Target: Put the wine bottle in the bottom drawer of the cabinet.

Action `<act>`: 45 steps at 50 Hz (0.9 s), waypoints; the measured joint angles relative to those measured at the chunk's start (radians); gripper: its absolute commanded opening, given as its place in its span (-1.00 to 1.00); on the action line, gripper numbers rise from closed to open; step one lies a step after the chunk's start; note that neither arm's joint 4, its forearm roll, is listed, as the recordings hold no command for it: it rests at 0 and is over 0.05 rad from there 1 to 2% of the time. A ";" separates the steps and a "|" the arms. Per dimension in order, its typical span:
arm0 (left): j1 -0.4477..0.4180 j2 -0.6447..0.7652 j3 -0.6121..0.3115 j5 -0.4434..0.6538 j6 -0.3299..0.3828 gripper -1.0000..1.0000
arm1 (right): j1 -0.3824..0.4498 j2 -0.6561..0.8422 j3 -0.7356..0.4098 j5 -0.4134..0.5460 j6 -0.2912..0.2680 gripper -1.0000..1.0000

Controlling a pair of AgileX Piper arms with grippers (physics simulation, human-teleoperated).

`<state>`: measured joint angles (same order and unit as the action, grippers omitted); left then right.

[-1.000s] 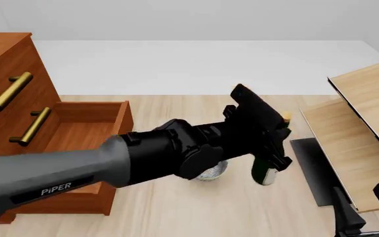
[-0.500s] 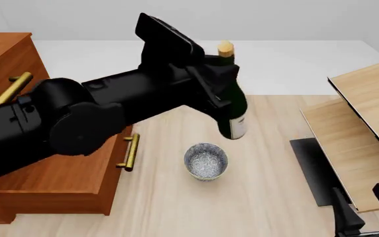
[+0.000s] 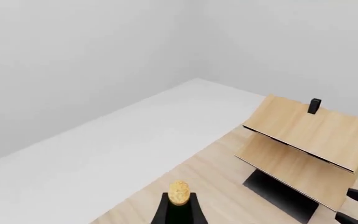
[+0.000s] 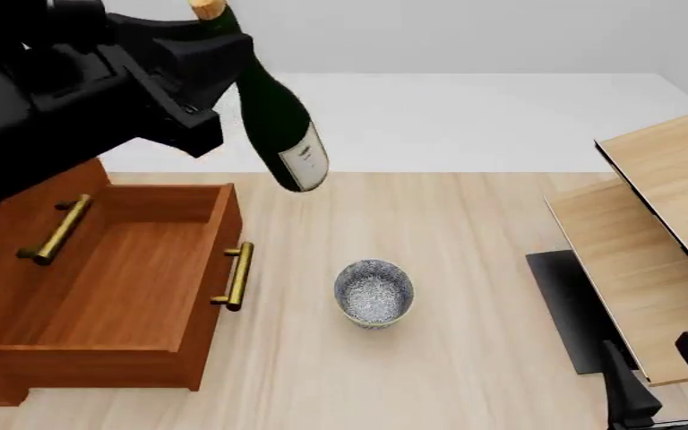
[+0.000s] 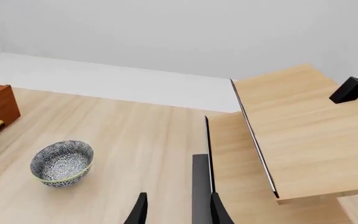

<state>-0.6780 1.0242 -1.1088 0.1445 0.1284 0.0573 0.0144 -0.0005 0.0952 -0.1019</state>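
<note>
We see one wine bottle (image 4: 275, 116) aloft above the table's far-left edge, apparently clamped in the left pincer (image 4: 183, 76); one bottom drawer (image 4: 129, 287) stands open; right pincer (image 5: 175, 210) apart.

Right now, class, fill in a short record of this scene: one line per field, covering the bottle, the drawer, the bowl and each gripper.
bottle: dark green glass wine bottle, cork top, tilted, lifted off the table
held by: left gripper, around the bottle's upper part
drawer: reddish-brown wooden bottom drawer, pulled open, nothing visible in it
bowl: speckled grey bowl on the table, beside the drawer front
right gripper: open, low over the table, holding nothing
</note>
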 measured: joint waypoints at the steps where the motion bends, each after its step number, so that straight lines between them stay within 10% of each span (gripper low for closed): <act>1: 0.012 -0.013 0.004 0.007 0.004 -1.00 | 0.000 0.000 0.000 0.000 0.000 1.00; 24: 0.251 -0.263 -0.014 0.273 -0.017 -1.00 | 0.006 0.006 0.000 -0.011 0.014 1.00; 45: 0.379 -0.233 -0.246 0.617 -0.012 -1.00 | 0.005 0.006 0.000 -0.015 0.031 1.00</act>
<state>-0.2994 0.7911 -1.3552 0.7617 0.1168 0.0619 0.0204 -0.0008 0.0801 -0.0704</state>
